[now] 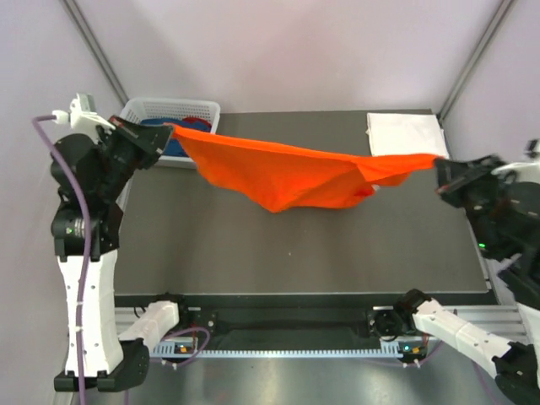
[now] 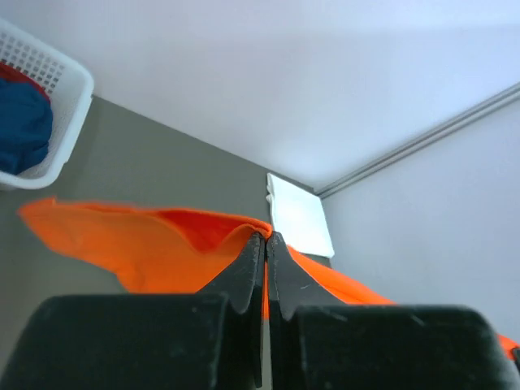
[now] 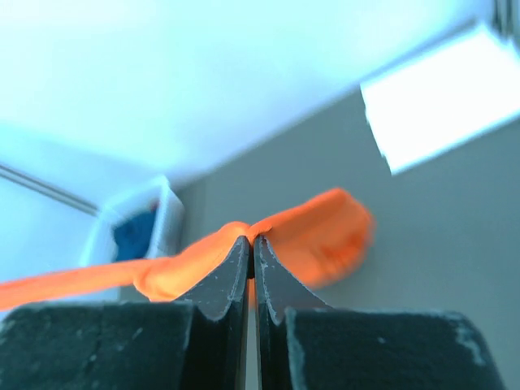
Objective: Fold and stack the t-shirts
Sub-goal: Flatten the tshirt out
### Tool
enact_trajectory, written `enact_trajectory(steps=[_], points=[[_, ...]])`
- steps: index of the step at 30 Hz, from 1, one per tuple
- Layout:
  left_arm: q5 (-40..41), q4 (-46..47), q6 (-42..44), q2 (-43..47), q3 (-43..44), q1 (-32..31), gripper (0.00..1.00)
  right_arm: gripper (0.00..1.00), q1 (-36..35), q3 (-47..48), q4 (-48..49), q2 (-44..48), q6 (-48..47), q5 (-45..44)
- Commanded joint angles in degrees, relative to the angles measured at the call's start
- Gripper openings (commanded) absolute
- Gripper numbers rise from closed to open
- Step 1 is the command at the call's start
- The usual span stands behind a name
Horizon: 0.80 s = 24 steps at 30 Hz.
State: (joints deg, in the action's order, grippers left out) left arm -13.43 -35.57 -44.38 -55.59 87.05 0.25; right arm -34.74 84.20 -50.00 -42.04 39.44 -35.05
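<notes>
- The orange t-shirt [image 1: 287,173] hangs in the air above the table [image 1: 295,253], stretched between the two arms like a sagging banner.
- The left gripper [image 2: 266,240] has its jaws pinched tight on one edge of the orange cloth. From above, it sits at about 10 o'clock on the table, right beside the basket.
- The right gripper [image 3: 250,242] is likewise clamped on the far end of the same shirt, with a bunched ridge of orange caught between its fingers. It is out at about 3 o'clock, just inside the table's right edge.
- The upper edge of the shirt runs nearly taut from one grip to the other. The rest droops in a loose belly toward the middle of the table, lowest a little left of centre. I cannot tell whether that lowest fold touches the surface.
- The end near the right gripper is twisted into a narrow rope of cloth, while the left part spreads wider.
- A white t-shirt [image 1: 405,133] lies folded flat in the table's far right corner, at about 1 o'clock, well clear of the hanging shirt.
- The white lattice basket [image 1: 169,105] stands at the far left corner, at about 11 o'clock.
- A dark blue t-shirt [image 2: 23,122] sits crumpled inside the basket, with a bit of the red t-shirt [image 2: 10,73] showing next to it.
</notes>
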Motion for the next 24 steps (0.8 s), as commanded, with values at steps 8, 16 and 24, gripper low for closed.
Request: enact_trajectory(steps=[8,16,24], points=[[-6.87,-11.72,-0.79,-6.46,20.53,-0.08,0.00,0.00,-0.41,21.61,-9.86,-2.43,-15.53,-5.12],[-7.22,-0.66,-1.41,-12.07,8.43,-0.08,0.00,0.00,-0.41,13.54,6.80,-12.24,-25.19,-11.79],[-10.74,12.72,-3.08,-33.50,16.20,-0.07,0.00,0.00,10.89,24.50,23.09,-35.37,-33.29,-2.06]])
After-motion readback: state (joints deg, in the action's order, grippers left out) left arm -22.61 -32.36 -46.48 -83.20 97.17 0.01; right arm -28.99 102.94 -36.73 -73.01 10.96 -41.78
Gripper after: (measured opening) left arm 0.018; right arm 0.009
